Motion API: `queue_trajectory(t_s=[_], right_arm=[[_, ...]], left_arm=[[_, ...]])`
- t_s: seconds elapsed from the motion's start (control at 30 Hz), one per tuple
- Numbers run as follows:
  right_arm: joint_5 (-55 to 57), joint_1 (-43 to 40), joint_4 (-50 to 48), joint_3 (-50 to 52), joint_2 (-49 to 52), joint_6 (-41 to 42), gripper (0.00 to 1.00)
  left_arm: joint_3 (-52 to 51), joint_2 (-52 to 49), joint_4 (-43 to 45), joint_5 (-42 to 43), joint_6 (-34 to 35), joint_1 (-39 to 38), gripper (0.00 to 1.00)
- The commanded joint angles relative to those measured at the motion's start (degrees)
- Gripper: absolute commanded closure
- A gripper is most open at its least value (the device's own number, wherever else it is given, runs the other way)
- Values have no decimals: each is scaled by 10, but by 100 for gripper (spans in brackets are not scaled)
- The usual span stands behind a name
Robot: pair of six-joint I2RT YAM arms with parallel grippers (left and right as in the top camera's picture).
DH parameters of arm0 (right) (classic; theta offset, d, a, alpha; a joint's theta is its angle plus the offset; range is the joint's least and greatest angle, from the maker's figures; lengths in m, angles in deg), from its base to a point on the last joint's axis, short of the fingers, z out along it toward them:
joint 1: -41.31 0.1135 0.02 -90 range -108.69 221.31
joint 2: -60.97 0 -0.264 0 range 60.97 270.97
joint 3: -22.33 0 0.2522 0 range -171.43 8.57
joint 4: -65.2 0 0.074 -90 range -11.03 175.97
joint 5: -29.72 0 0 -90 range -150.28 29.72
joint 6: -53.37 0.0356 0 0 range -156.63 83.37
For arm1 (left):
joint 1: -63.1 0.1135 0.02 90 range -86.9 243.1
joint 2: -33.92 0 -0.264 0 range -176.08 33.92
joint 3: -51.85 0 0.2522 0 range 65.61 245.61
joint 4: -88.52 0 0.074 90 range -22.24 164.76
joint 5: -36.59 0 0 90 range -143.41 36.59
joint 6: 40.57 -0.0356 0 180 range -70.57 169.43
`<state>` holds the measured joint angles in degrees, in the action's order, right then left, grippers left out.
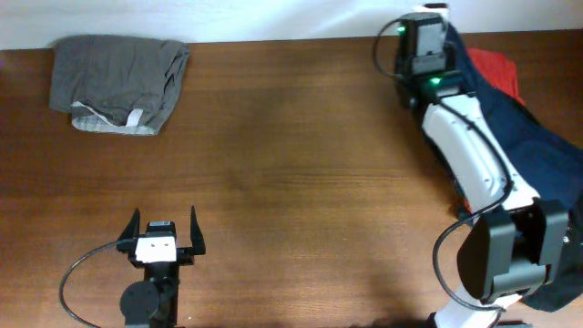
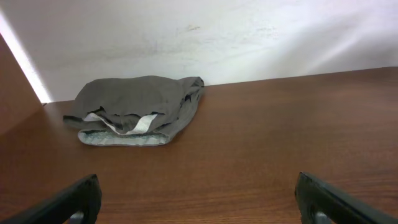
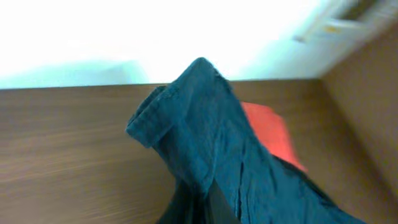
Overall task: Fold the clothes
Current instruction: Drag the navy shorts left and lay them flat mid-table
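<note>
The right gripper (image 3: 211, 205) is clamped on a bunched edge of the dark navy blue cloth shorts (image 3: 205, 124), raised at the far-right corner of the wooden table (image 1: 301, 182). The left gripper (image 1: 165, 220) is held apart, empty. Pick-up is judged the step in hand; next, the shorts need to be drawn centreward and spread flat.

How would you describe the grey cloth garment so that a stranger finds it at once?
On the brown wooden table, look at the far left corner, by the white wall. There lies the grey cloth garment, a folded bundle with a pale band at its near edge. It lies alone; the dark navy blue cloth and the red cloth are at the far right.
</note>
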<state>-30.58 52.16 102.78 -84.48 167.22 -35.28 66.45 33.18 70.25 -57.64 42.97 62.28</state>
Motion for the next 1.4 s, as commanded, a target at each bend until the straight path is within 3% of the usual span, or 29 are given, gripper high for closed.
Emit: queue_trajectory(t_s=[0.0,0.17,0.43,0.83,0.87,0.93,0.97,1.17,1.37], right_arm=[[-98,53,-4,-9,-20,16,96],[-207,101,-8,-9,-7,123,96],[-341,167,-25,-9,51,219,96],[-398,301,-83,-9,99,233,96],[-396,308,-83,-9,99,234,92],[-396,316,-82,-9,99,234,57],[-396,318,-82,-9,99,234,51],[-373,296,-77,-9,85,210,45],[-202,226,19,-25,22,184,32]], left_arm=[[-3,4,1,8,-7,1,1],[-3,4,1,9,-7,1,1],[-3,4,1,8,-7,1,1],[-3,4,1,8,-7,1,1],[-3,4,1,8,-7,1,1],[-3,4,1,8,-7,1,1],[-3,4,1,8,-7,1,1],[-3,4,1,8,-7,1,1],[-3,4,1,8,-7,1,1]])
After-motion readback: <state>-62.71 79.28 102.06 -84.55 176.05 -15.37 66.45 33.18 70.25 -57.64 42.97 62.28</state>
